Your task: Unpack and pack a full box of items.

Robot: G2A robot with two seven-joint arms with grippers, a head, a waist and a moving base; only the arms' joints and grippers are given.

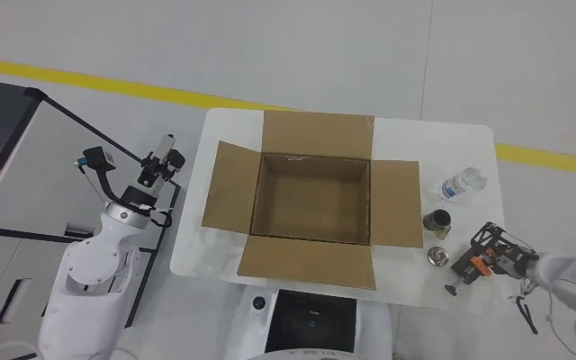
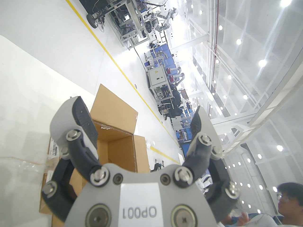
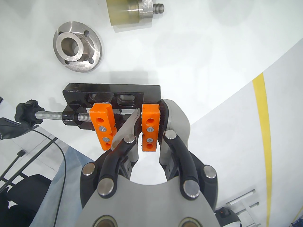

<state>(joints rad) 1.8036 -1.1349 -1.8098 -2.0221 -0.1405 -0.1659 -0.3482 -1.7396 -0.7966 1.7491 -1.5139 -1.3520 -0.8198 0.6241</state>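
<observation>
Right hand [image 3: 149, 119] — tight on vise [image 3: 111, 90]

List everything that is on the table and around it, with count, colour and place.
box: one, brown, open and empty, middle of table
table: one, white, under all items
bottle: one, clear, lying right of box
cylinder: one, dark, right of box
stud: one, yellowish and steel, lying beside cylinder
flange: one, steel, nearer the robot than cylinder
clamp: one, black with orange blocks, table's right edge
left gripper: open, in the air left of table
right gripper: shut on clamp's orange block
</observation>
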